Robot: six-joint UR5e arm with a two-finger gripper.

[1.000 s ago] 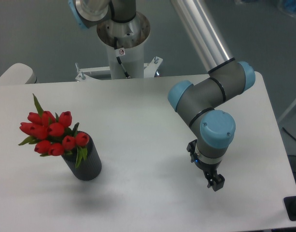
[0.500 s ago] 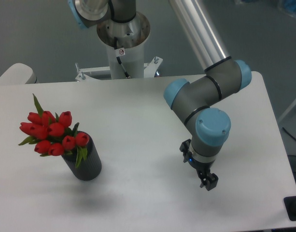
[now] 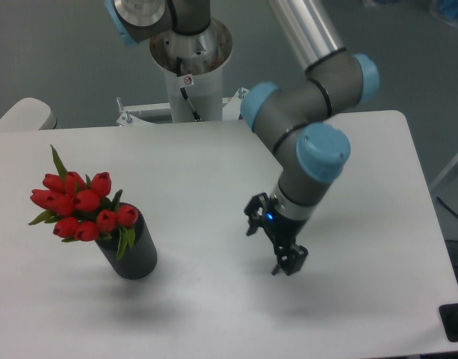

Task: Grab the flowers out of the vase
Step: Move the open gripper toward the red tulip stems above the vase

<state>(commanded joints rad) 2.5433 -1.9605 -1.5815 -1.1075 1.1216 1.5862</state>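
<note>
- Red buds packed tight, with green leaves: the flowers point(image 3: 81, 206) are standing in the vase point(image 3: 131, 250) at the left of the table point(image 3: 214, 172), leaning up and to the left, one long leaf sticking out above the bunch.
- Dark and ribbed, the vase is resting upright on the white tabletop, its mouth hidden by the stems and leaves.
- The gripper point(image 3: 289, 263) is hanging low over the table right of centre, well apart from the vase, pointing down and slightly to the left; whether its fingers are spread or closed cannot be told at this size, and nothing is showing between them.
- The arm point(image 3: 307, 127), grey with blue caps, is reaching down from the upper right.
- The arm's white base column point(image 3: 191, 78) is standing behind the table's far edge.
</note>
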